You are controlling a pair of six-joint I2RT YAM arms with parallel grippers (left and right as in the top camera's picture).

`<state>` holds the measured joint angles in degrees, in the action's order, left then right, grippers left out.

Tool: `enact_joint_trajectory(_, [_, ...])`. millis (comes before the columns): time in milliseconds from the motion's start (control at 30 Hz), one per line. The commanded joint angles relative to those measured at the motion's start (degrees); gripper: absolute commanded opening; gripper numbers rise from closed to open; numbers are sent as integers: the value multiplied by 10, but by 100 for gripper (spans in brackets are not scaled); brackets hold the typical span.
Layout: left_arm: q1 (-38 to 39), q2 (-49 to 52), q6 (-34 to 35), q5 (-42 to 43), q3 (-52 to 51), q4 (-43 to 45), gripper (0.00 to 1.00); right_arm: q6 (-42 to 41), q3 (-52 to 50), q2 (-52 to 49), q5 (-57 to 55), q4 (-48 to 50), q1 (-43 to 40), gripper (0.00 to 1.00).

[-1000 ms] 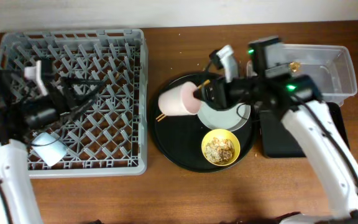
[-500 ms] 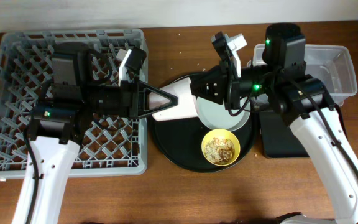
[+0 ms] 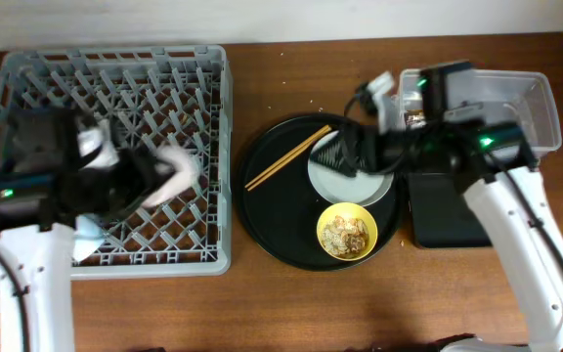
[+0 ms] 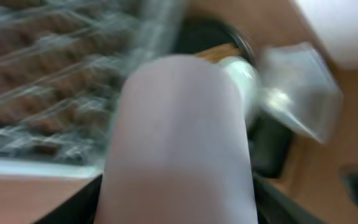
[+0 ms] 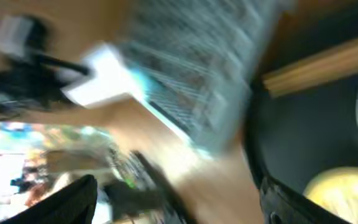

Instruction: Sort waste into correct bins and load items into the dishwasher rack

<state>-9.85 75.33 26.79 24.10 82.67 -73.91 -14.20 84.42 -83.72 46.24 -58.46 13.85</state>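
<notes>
Pink cup (image 4: pixel 179 124) has passed to our left hand (image 3: pixel 162 178), now gripped over rack (image 3: pixel 27 68); right hand (image 3: pixel 342 154) wide, empty.

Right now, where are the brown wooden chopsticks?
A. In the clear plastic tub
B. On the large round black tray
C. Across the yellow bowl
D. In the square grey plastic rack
B: the brown wooden chopsticks lie slantwise on the large round black tray, just left of the pale grey round plate.
</notes>
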Motion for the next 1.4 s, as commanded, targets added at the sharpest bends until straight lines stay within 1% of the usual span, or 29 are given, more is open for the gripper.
enact_joint_trajectory(0, [-54,-9,-12,-203,2,-53,48,2,1,-3,-171,-23,60,84])
enact_joint_trajectory(33, [-58,-7,10,-255,-3,-70,48,2,1,-3,-186,-23,78,85])
enact_joint_trajectory(133, [-58,-6,10,-274,-69,-67,48,1,1,-3,-217,-46,90,85])
enact_joint_trajectory(200, [-57,-4,10,-255,-131,-23,48,2,1,-3,-220,-59,90,85])
enact_joint_trajectory(267, [-57,-4,10,-191,-174,31,48,-1,1,-3,-226,-59,90,86])
enact_joint_trajectory(300, [-57,-4,10,-188,-192,49,48,-1,1,-3,-225,-59,90,86])
enact_joint_trajectory(367, [-57,-3,15,-189,-264,104,48,-1,1,-3,-226,-59,90,86])
enact_joint_trajectory(400, [-57,-3,26,-189,-280,110,48,-1,1,-3,-226,-59,90,85])
enact_joint_trajectory(467, [-57,-3,25,-189,-291,116,54,-1,1,-3,-226,-59,90,86])
enact_joint_trajectory(500, [-57,-3,25,-189,-291,117,63,-1,1,-3,-226,-59,90,86])
enact_joint_trajectory(533, [-57,-3,25,-189,-291,120,77,-1,1,-3,-226,-59,90,86])
enact_joint_trajectory(567, [-57,-3,25,-189,-286,125,99,-1,1,-3,-226,-59,90,86])
enact_joint_trajectory(667, [-57,-3,23,-189,-200,96,99,0,1,-3,-228,-59,90,85])
enact_joint_trajectory(700, [-57,-3,17,-189,-160,77,99,0,1,-3,-228,-59,90,86])
enact_joint_trajectory(733, [-57,-3,-2,-208,-99,58,99,0,1,-3,-228,-59,90,86])
enact_joint_trajectory(767, [-57,-3,2,-279,-68,59,83,0,1,-3,-228,-60,90,85])
enact_joint_trajectory(800, [-59,-3,24,-341,-68,62,51,0,1,-3,-228,-61,90,86])
enact_joint_trajectory(833, [-64,5,39,-388,-69,63,41,0,1,-3,-228,-63,90,86])
enact_joint_trajectory(867, [-70,17,38,-388,-69,72,41,0,1,-3,-228,-63,90,86])
enact_joint_trajectory(967, [-106,94,38,-389,-69,125,40,0,1,-3,-228,-66,90,86])
enact_joint_trajectory(1067, [-153,151,38,-389,-69,147,25,0,1,-3,-228,-68,90,86])
enact_joint_trajectory(1100, [-168,162,38,-389,-69,158,18,0,1,-3,-228,-69,90,86])
enact_joint_trajectory(1133, [-172,166,38,-388,-69,168,8,0,1,-3,-228,-70,90,86])
enact_joint_trajectory(1167, [-172,169,38,-389,-69,177,5,0,1,-3,-228,-70,90,86])
enact_joint_trajectory(1267, [-172,201,31,-384,-69,206,4,0,1,-3,-228,-75,90,86])
enact_joint_trajectory(1300, [-172,205,31,-373,-69,191,0,0,1,-3,-228,-76,90,86])
enact_joint_trajectory(1367, [-172,206,31,-367,-69,150,0,0,1,-3,-230,-76,90,86])
